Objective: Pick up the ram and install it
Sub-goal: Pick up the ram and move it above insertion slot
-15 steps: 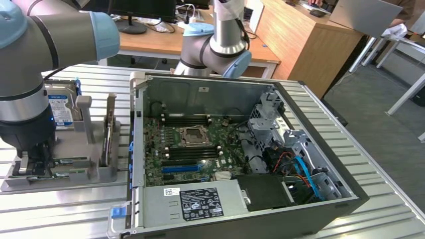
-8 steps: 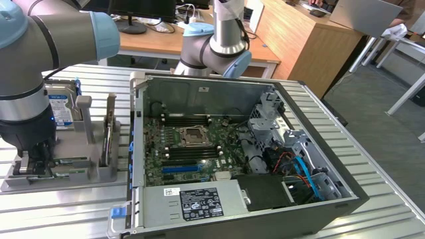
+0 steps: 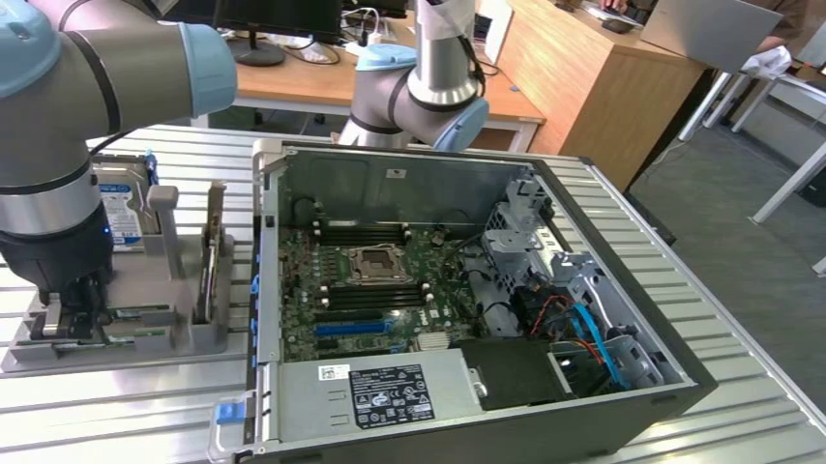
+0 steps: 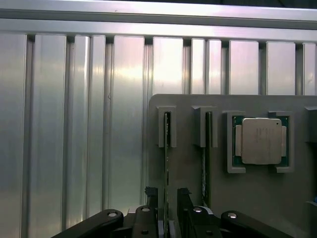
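Ram (image 4: 167, 148) sits on edge in a slot of the grey holder (image 4: 188, 163). Gripper (image 4: 167, 197) jaws slightly open, one finger each side of it w/ gaps showing, nothing clamped. 2nd stick (image 4: 205, 148) just beside, then silver processor (image 4: 261, 141). Slatted metal table (image 4: 74, 124) beyond; open PC case (image 3: 400, 184) at exterior view's right.

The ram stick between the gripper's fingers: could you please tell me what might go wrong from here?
1. The open gripper straddles the ram, which stands on edge in the grey holder. If the grip is off-centre, the closing fingers could tilt or bend the thin board.
2. The second ram stands in the neighbouring slot. One finger sits in the narrow gap between the two sticks and might knock it.
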### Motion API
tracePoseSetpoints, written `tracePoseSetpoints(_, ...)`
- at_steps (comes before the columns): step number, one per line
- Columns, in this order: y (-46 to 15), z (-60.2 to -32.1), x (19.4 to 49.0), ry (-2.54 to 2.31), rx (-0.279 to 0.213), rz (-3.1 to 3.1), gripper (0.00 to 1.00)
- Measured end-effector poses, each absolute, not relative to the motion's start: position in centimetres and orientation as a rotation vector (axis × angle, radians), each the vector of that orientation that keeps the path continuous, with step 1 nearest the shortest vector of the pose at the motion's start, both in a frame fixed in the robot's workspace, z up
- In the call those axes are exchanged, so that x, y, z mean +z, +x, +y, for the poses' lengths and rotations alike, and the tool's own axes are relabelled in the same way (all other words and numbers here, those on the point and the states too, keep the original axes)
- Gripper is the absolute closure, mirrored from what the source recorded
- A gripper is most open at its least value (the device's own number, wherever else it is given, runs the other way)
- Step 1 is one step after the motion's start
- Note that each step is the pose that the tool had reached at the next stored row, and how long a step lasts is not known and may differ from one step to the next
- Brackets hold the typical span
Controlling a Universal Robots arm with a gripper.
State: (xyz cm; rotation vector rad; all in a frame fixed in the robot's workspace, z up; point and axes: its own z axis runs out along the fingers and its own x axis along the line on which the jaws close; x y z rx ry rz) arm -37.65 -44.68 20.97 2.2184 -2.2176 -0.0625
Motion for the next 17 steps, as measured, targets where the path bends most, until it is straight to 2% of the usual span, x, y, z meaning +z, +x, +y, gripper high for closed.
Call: tracePoseSetpoints(17,-36.2,-44.7,21.0,2.219,-0.063,-2.217,0.7)
